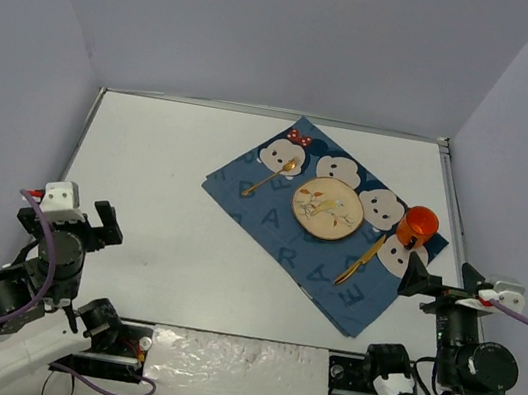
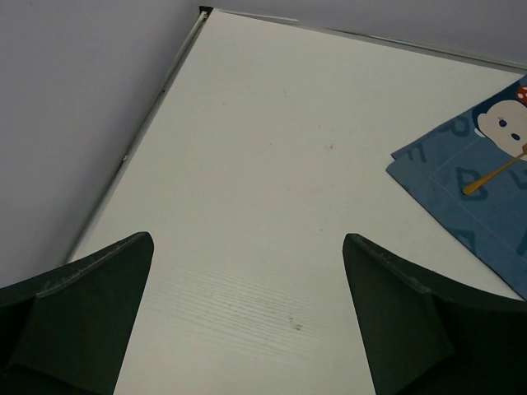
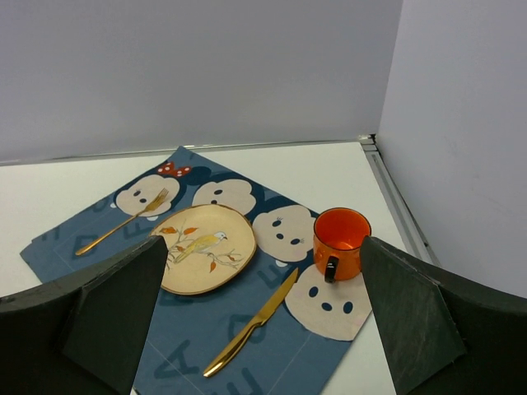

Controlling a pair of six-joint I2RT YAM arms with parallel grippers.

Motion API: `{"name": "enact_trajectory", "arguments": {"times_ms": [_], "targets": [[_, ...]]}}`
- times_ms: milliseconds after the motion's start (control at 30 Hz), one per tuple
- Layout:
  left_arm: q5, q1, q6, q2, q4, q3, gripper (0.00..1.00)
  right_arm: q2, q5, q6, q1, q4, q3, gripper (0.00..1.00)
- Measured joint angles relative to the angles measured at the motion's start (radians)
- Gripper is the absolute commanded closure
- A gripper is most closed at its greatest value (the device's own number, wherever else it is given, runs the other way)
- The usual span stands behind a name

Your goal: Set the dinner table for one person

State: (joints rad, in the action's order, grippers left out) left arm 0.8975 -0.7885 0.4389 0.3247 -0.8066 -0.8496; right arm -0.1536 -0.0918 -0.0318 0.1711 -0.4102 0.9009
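The white dinner table (image 1: 164, 191) carries a dark blue cloth (image 1: 280, 251) with letters and mouse faces. On the cloth lie a cream plate with a bird picture (image 1: 327, 208) (image 3: 200, 247), a gold fork (image 1: 269, 178) (image 3: 123, 220) to its left, a gold knife (image 1: 361, 259) (image 3: 251, 322) to its right, and an orange mug (image 1: 419, 224) (image 3: 340, 242) at the right. My left gripper (image 1: 78, 217) (image 2: 247, 329) is open and empty over bare table at the near left. My right gripper (image 1: 432, 284) (image 3: 259, 329) is open and empty, near the cloth's right corner.
Pale lavender-grey walls (image 1: 272, 27) border the table on three sides. A metal rim (image 1: 448, 188) runs along the table's right edge beside the mug. The cloth's left corner and the fork (image 2: 494, 173) show at the right of the left wrist view.
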Motion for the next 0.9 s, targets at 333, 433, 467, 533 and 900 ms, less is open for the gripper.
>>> {"name": "enact_trajectory", "arguments": {"times_ms": [333, 433, 467, 533, 900], "targets": [[0.075, 0.015, 0.011, -0.008, -0.013, 0.01, 0.03, 0.034, -0.031, 0.0, 0.0, 0.002, -0.052, 0.0], [0.071, 0.047, 0.009, 0.007, -0.007, 0.014, 0.03, 0.033, -0.032, 0.0, 0.0, 0.002, -0.057, 0.0], [0.067, 0.059, 0.009, 0.011, -0.003, 0.017, 0.03, 0.034, -0.032, 0.0, 0.0, 0.002, -0.057, 0.0], [0.052, 0.086, 0.006, 0.019, 0.004, 0.023, 0.03, 0.034, -0.032, 0.0, 0.0, 0.002, -0.058, 0.0], [-0.089, 0.241, -0.021, 0.068, 0.065, 0.04, 0.03, 0.033, -0.029, 0.0, 0.0, 0.004, -0.06, 0.0]]}}
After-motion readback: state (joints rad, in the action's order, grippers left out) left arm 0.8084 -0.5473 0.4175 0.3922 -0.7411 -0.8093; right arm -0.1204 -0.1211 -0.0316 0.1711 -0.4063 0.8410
